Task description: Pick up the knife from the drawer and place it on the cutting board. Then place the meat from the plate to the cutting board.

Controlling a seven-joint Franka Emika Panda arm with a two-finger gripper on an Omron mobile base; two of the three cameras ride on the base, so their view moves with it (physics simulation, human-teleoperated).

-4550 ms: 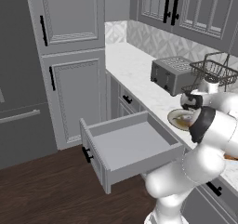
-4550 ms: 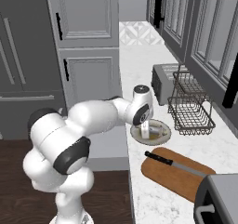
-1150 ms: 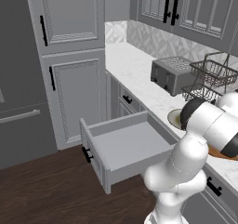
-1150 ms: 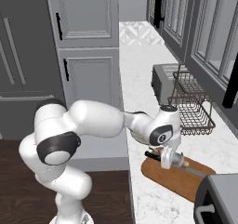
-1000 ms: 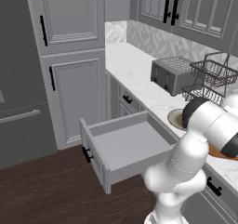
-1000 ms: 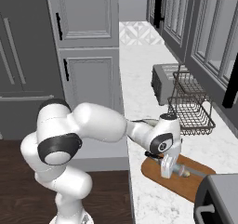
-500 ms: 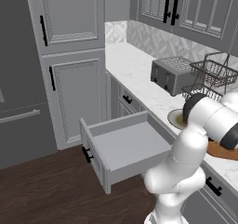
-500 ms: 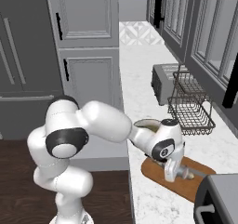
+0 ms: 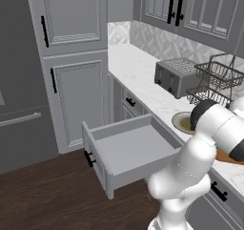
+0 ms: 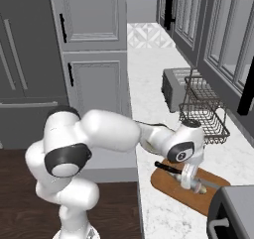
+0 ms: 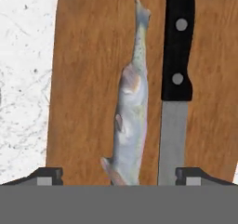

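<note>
Looks like I'm basically done: my tool is spread wide right over the meat, which lies loose on the board just beside the knife.

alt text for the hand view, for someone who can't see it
Looking down on a reddish-brown cutting board, a pale grey-white piece of meat lies beside a black-handled knife, the two side by side and roughly parallel. White speckled counter shows to the board's left, and the gripper is open.
</note>
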